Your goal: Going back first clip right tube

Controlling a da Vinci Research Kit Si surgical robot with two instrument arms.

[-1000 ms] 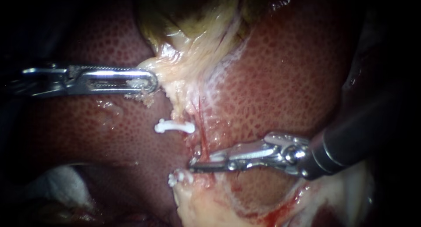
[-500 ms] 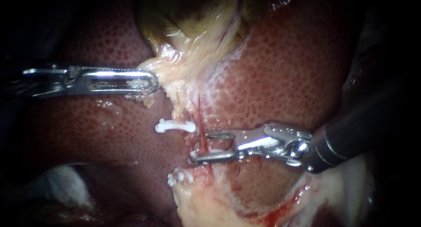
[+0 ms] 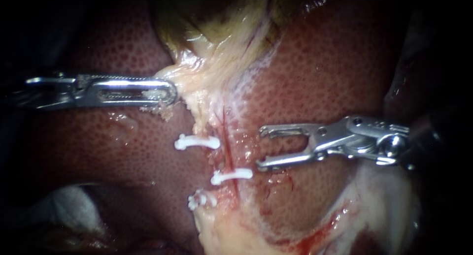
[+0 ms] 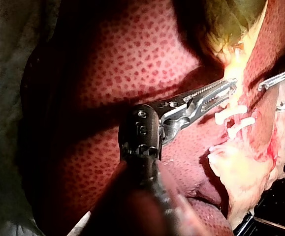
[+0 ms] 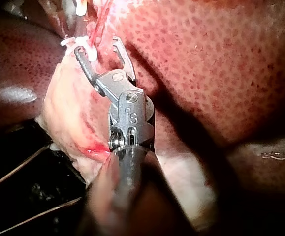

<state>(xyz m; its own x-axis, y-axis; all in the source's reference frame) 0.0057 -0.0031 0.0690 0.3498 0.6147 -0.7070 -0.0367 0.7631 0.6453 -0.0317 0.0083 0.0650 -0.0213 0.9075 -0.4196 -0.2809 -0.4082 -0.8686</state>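
Note:
A thin red tube (image 3: 227, 137) runs down the pale strip between the liver lobes. A white clip (image 3: 231, 176) lies across its lower part. To the right of it my right instrument (image 3: 260, 147) holds its jaws open and empty, apart from the tube. The right wrist view shows those jaws (image 5: 97, 45) spread just short of the clip (image 5: 76, 42). Another white clip (image 3: 197, 143) sits higher and to the left, and a third (image 3: 201, 200) lies below. My left instrument (image 3: 171, 92) is shut on pale gallbladder tissue (image 3: 197, 73), also seen from its wrist (image 4: 227, 89).
Dark red liver (image 3: 315, 82) lies on both sides of the pale strip. Pale fatty tissue (image 3: 231, 233) with a bloody streak fills the lower middle. White gauze (image 3: 64, 206) lies at the lower left. The right instrument's dark shaft (image 3: 433, 137) enters at the right edge.
My right instrument's jaws opened around the red tube, left a white clip across it, and drew back up and to the right. The left instrument has stayed still.

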